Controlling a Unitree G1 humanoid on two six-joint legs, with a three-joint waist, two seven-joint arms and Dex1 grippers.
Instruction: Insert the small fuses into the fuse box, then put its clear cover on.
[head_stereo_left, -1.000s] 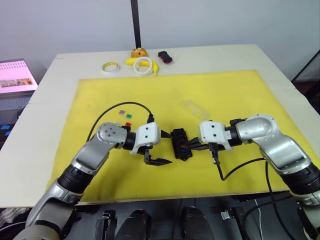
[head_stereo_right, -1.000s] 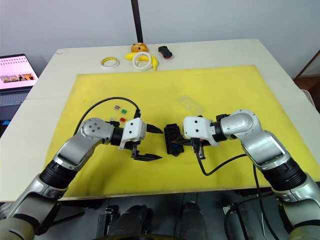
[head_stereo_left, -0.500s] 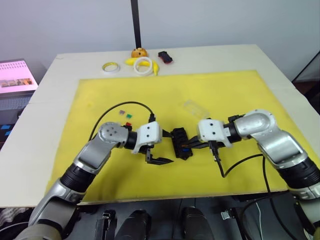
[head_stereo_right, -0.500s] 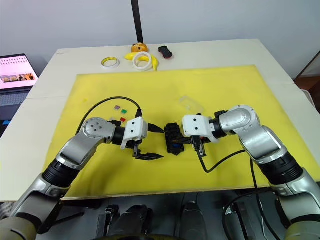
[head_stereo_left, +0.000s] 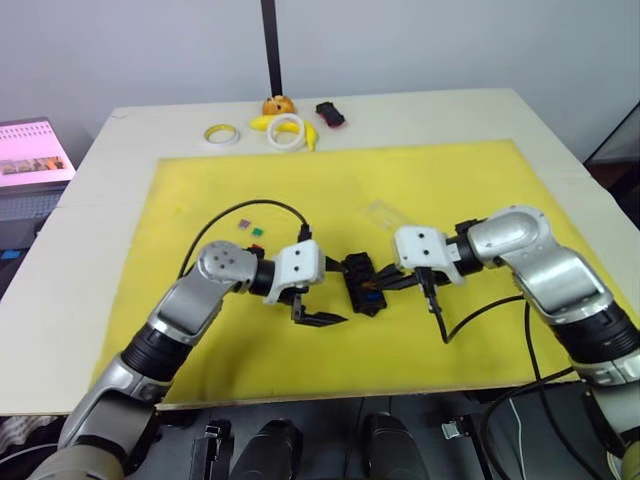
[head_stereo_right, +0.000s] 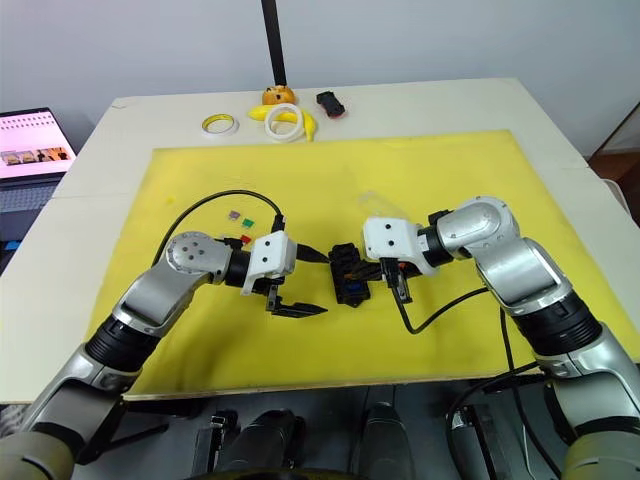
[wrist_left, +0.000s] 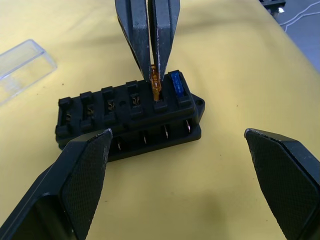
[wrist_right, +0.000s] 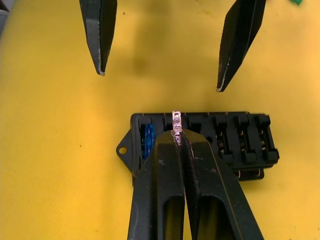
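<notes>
The fuse box (head_stereo_left: 361, 285) is seen lying on the yellow mat (head_stereo_left: 450, 190), near the mat's front middle, between the two pincers. One blue fuse (wrist_left: 178, 85) is seated in the end slot. An orange fuse (wrist_left: 155, 84) is held at the neighbouring slot, its lower edge in or at the slot mouth; how deep it sits cannot be told.

The right pincer (wrist_left: 150, 70) is clamped on the orange fuse, its two black fingers pressed together around the chip. In the head views it is placed at about 3 o'clock from the fuse box, with its tips over the box.

The left pincer (head_stereo_left: 322, 295) is held with its fingers wide apart, at about 9 o'clock from the fuse box. One finger is just beside the box's far end and the other lies past its near end; neither is seen touching the box.

The clear cover (head_stereo_left: 388, 215) is found on the mat at about 1 o'clock from the fuse box, apart from it and just beyond the right wrist housing.

Loose fuses are noted on the mat at about 10 o'clock from the box: a purple fuse (head_stereo_left: 243, 224), a green fuse (head_stereo_left: 258, 232) and a red fuse (head_stereo_left: 256, 247), close together.

At the far edge of the worktop (head_stereo_left: 90, 200), off the mat, tape rings (head_stereo_left: 285, 130), a small orange object (head_stereo_left: 277, 105) and a black-and-red object (head_stereo_left: 330, 113) are recorded.
</notes>
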